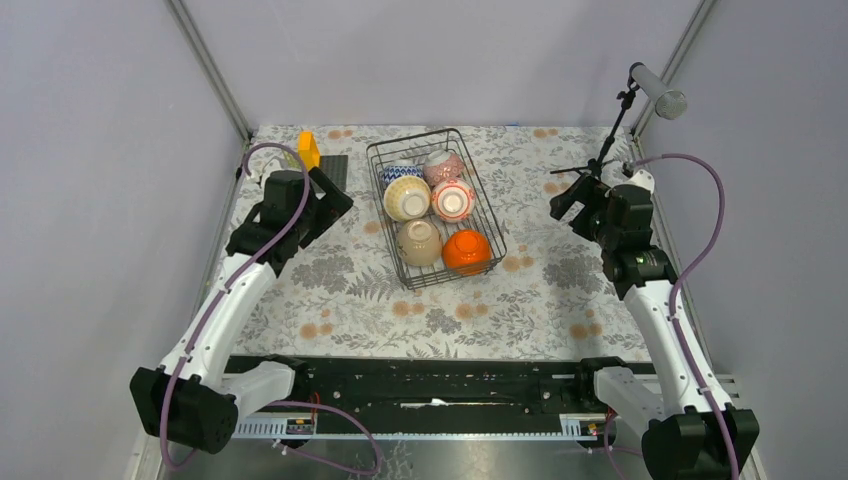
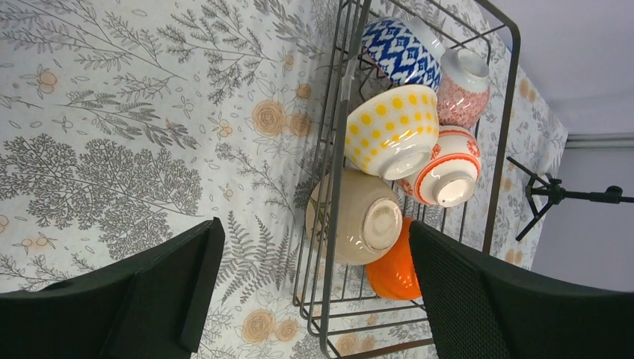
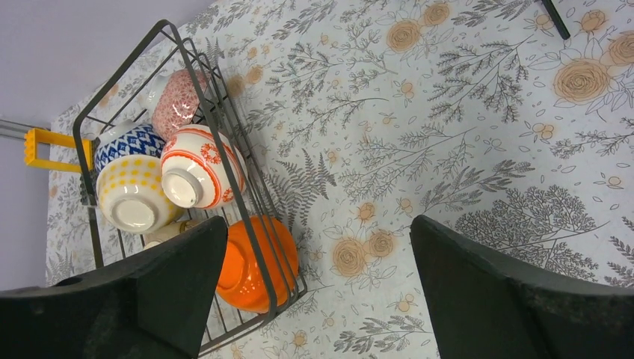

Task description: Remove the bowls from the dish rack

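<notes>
The black wire dish rack (image 1: 487, 215) stands at the table's middle back. It holds six bowls, upside down or tipped: blue-white (image 1: 400, 173), pink speckled (image 1: 443, 165), cream yellow-dotted (image 1: 407, 198), red-banded (image 1: 453, 200), beige (image 1: 419, 242) and orange (image 1: 467, 251). My left gripper (image 1: 335, 195) hovers open and empty left of the rack. In its wrist view (image 2: 314, 232) the beige bowl (image 2: 355, 217) and orange bowl (image 2: 392, 273) lie between the fingers. My right gripper (image 1: 565, 200) hovers open and empty right of the rack. Its wrist view (image 3: 318, 224) shows the orange bowl (image 3: 258, 262) beside the left finger.
A yellow block (image 1: 308, 150) and a flat black mat (image 1: 335, 170) lie at the back left, behind the left gripper. A microphone stand (image 1: 610, 130) rises at the back right, close behind the right gripper. Grey walls enclose the floral tablecloth on three sides.
</notes>
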